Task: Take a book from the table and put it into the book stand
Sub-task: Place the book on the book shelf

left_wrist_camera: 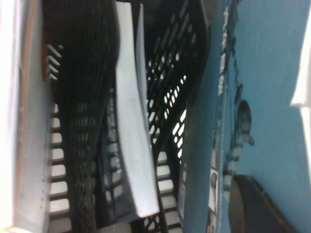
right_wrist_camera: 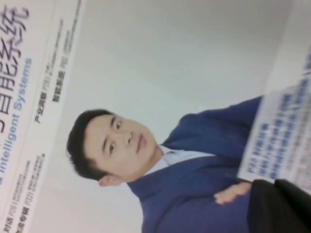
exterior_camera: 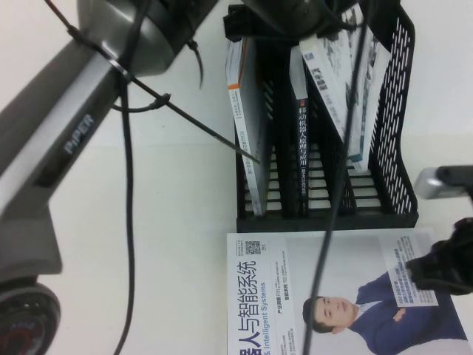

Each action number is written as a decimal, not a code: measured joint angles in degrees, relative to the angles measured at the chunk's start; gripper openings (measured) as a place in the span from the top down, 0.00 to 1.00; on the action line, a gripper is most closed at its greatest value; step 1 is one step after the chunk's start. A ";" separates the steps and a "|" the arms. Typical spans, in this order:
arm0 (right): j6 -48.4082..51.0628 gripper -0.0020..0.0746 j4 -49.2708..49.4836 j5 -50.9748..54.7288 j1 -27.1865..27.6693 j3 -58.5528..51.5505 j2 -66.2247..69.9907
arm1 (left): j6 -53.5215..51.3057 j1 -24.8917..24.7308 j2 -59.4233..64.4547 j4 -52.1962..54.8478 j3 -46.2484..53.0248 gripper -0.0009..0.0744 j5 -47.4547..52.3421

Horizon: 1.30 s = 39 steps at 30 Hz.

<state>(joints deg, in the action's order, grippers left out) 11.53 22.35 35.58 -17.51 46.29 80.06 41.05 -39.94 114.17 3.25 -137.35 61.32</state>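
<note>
Left gripper [exterior_camera: 310, 26] seemingly holds book [exterior_camera: 336, 81]; right gripper [exterior_camera: 436, 270] low.

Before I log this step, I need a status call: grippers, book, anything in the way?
Left gripper up over the book stand, shut on the book, tilted in the right slot. Right gripper low over the blue-suit book. Black-spined book in the middle slot.

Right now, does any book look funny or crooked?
Yes. The book in the right slot of the book stand leans at a slant instead of standing straight like the two beside it. The left gripper is above the stand at that book; the right gripper is over the book with the man lying on the table.
</note>
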 joint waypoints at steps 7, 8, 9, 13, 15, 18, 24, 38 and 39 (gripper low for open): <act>-10.06 0.98 -12.51 3.66 0.00 0.00 -9.84 | 0.83 -3.62 2.58 2.83 0.00 0.84 0.63; -11.53 0.98 -14.03 4.43 0.00 0.00 -10.96 | 1.07 -3.84 3.11 2.83 0.00 0.84 0.63; -12.20 0.98 -15.12 5.01 0.00 0.00 -11.79 | 1.07 -3.96 3.44 2.83 0.00 0.84 0.63; -14.33 0.98 -17.78 7.06 0.00 -0.02 -15.15 | 1.94 -4.20 4.95 2.83 0.00 0.84 -0.07; -14.54 0.98 -18.27 7.78 0.00 -0.02 -16.60 | 2.54 -4.20 5.62 2.99 0.00 0.84 -1.16; -14.67 0.98 -18.57 8.16 0.00 -0.12 -18.14 | 3.62 -4.20 6.24 4.17 0.00 0.84 -2.70; -14.67 0.98 -18.81 8.52 0.00 -0.47 -19.68 | 5.60 -4.20 6.61 7.05 0.00 0.84 -4.26; -14.67 0.98 -18.81 7.75 0.00 -0.47 -19.79 | 6.81 -4.33 11.72 7.97 0.00 0.84 -7.16; -14.67 0.98 -18.81 7.75 0.00 -0.47 -19.79 | 6.81 -4.33 12.12 7.97 0.00 0.84 -7.28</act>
<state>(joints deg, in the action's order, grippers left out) -3.14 3.54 43.33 -17.51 45.82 60.27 47.85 -44.27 126.29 11.23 -137.35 54.04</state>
